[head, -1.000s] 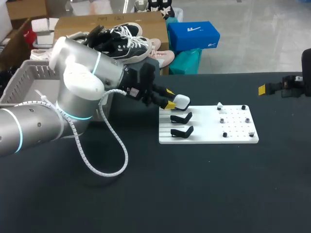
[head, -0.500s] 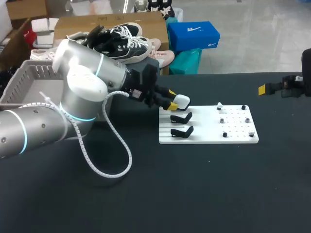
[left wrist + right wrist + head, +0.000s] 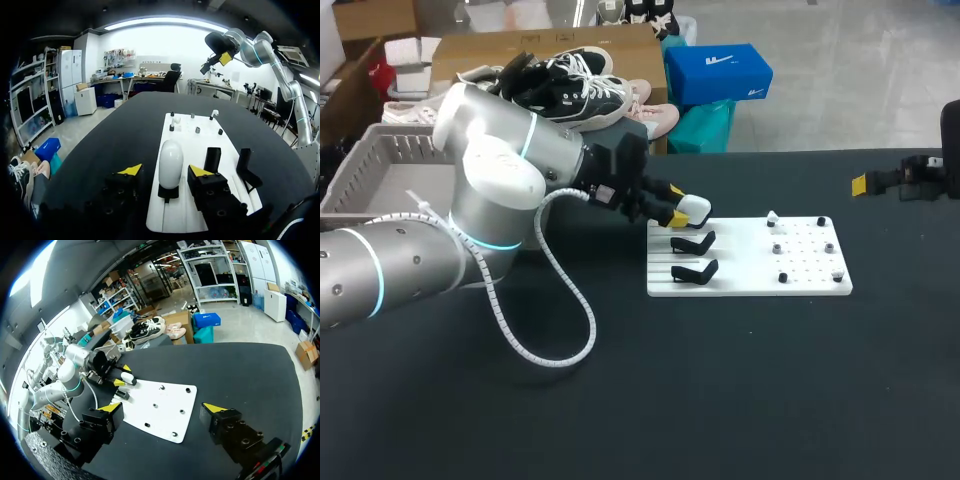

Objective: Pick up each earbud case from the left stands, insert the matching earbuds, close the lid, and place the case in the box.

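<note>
Our left tool (image 3: 165, 170) straddles the white earbud case (image 3: 171, 159) on its stand (image 3: 168, 193).
Our left arm (image 3: 490, 175) has swung slightly rightward. The tool's fingers are spread, either side of the case, not touching. Our right tool (image 3: 165, 410) gapes empty near the tabletop (image 3: 720, 400) edge, well apart.

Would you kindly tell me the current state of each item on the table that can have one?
Earbud case: lid shut, upright on its stand.
Left gripper: jaws open, one either side of the case.
Right gripper: jaws open, empty.
Other two stands: empty.
</note>
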Robot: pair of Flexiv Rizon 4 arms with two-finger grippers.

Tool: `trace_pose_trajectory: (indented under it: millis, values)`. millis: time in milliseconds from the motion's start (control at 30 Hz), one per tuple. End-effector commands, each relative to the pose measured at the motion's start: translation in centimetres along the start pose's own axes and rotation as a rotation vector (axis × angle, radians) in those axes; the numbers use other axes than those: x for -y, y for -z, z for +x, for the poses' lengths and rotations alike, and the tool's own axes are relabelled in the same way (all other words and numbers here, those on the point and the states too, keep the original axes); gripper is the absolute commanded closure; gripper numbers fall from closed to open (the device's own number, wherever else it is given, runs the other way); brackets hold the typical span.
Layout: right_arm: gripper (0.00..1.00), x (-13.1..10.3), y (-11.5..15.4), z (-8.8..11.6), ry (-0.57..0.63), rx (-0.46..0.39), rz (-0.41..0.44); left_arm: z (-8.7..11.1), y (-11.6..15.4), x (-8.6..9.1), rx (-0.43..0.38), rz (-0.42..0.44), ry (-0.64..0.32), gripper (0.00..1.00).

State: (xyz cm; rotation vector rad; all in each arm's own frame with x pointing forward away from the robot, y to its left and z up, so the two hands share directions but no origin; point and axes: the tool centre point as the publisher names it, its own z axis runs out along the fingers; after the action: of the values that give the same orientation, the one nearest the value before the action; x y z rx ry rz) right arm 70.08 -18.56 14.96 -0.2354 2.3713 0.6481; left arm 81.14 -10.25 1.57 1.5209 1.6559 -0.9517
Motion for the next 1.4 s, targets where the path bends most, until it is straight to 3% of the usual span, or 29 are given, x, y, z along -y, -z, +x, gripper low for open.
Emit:
trace_pose_trajectory:
  millis: [33, 300, 667, 900, 967, 1033, 1067, 1400]
  values:
    - [0.00, 0.1, 0.0, 0.0, 0.001, -0.001, -0.002, 0.0, -0.3, -0.7, 0.001, 0.010, -0.002, 0.43]
    - [0.00, 0.1, 0.0, 0.0, 0.001, -0.001, -0.002, -0.2, -0.5, -0.3, 0.005, 0.018, -0.024, 0.51]
    - [0.00, 0.1, 0.0, 0.0, 0.001, -0.001, -0.002, 0.2, -0.6, -0.2, 0.004, 0.014, -0.026, 0.51]
    - [0.00, 0.1, 0.0, 0.0, 0.001, -0.001, -0.002, 0.2, -0.5, -0.1, 0.007, 0.012, -0.035, 0.58]
    - [0.00, 0.1, 0.0, 0.0, 0.001, -0.001, -0.002, 0.1, -0.5, -0.1, 0.011, 0.011, -0.038, 0.69]
    - [0.00, 0.1, 0.0, 0.0, 0.001, -0.001, -0.002, 0.0, -0.3, 0.0, 0.014, 0.010, -0.039, 0.96]
    - [0.00, 0.1, 0.0, 0.0, 0.001, -0.001, -0.002, 0.0, -0.3, 0.0, 0.015, 0.010, -0.040, 1.00]
    - [0.00, 0.1, 0.0, 0.0, 0.001, -0.001, -0.002, -0.1, 1.7, 0.7, 0.050, 0.002, -0.023, 1.00]
